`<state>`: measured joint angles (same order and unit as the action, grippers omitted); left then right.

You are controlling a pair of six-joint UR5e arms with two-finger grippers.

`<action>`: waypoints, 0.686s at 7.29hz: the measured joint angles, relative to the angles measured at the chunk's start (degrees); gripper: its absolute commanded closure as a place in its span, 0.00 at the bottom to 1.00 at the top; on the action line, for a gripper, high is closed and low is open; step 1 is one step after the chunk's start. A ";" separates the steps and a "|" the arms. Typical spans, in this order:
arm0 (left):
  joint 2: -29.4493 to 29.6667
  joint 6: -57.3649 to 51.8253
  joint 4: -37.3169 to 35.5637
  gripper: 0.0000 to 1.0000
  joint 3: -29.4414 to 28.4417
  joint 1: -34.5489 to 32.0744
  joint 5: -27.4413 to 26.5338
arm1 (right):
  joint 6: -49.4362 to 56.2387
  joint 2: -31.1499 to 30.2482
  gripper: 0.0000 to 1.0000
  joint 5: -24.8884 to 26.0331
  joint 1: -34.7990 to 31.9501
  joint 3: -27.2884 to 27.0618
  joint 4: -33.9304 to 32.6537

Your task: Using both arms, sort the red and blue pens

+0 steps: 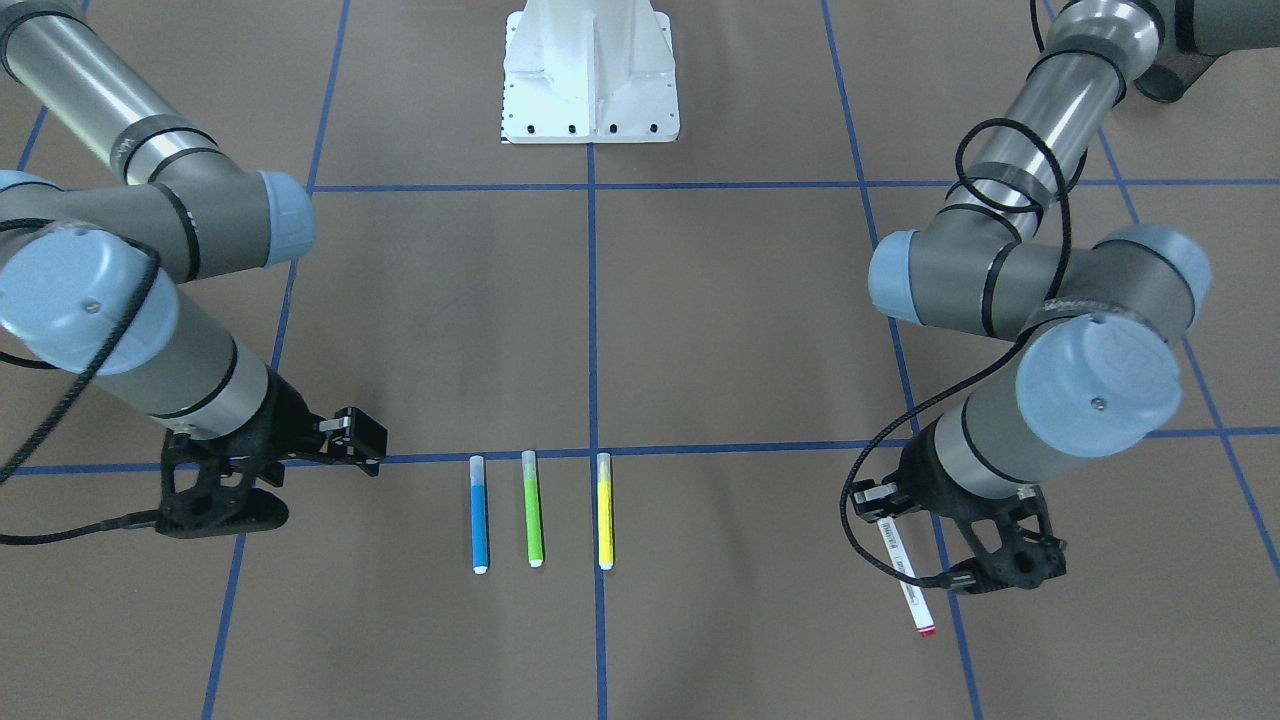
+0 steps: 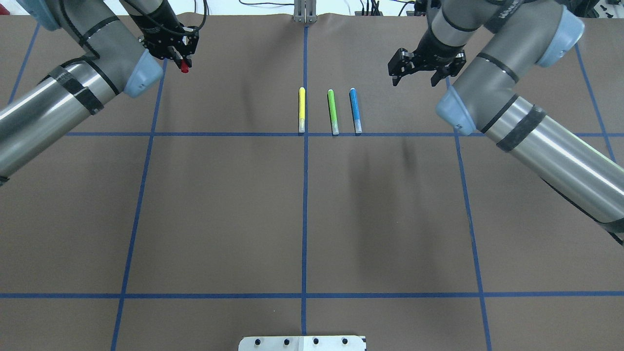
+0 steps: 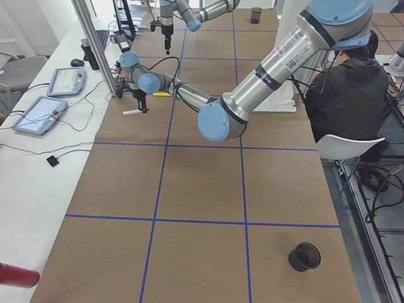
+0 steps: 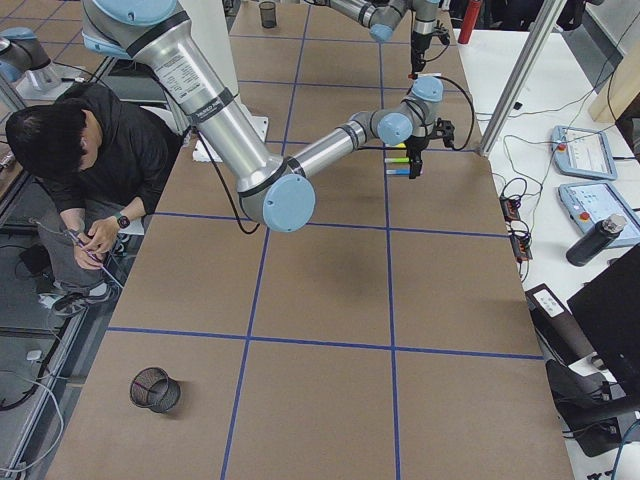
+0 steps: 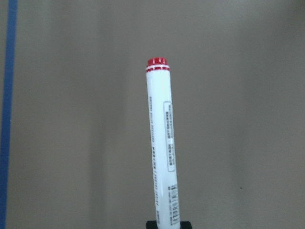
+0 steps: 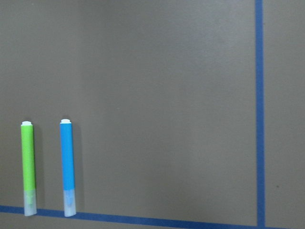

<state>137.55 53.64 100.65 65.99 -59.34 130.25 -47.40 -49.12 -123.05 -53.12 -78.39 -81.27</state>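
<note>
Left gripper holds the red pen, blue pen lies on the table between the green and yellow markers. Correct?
Not quite. The blue pen lies at the row's end, beside the green marker, which is the middle one, with the yellow marker beyond it; the overhead exterior view shows this. The left gripper does hold the red pen.

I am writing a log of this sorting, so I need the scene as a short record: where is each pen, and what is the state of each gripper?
left gripper: shut on the red pen, off to the robot's left of the row
right gripper: open, empty, above the table near the blue pen
row on table: yellow pen, green pen, blue pen; parallel, apart, one end at a blue tape line
blue pen: not yet picked up
outside the task: green pen, yellow pen
</note>
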 measured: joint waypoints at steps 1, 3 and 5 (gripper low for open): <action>-0.58 -0.12 0.02 1.00 0.61 -0.85 0.74 | -0.89 1.96 0.03 4.03 2.43 2.20 0.40; -1.25 -1.00 0.01 1.00 1.20 -1.28 1.10 | -6.38 5.98 0.04 7.36 6.10 8.88 5.25; -1.38 -1.78 -0.12 1.00 1.34 -1.74 1.16 | -11.25 8.87 0.15 9.32 8.46 15.20 10.17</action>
<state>136.17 51.86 100.52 67.33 -61.09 131.41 -58.65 -40.25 -113.73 -44.65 -63.19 -71.10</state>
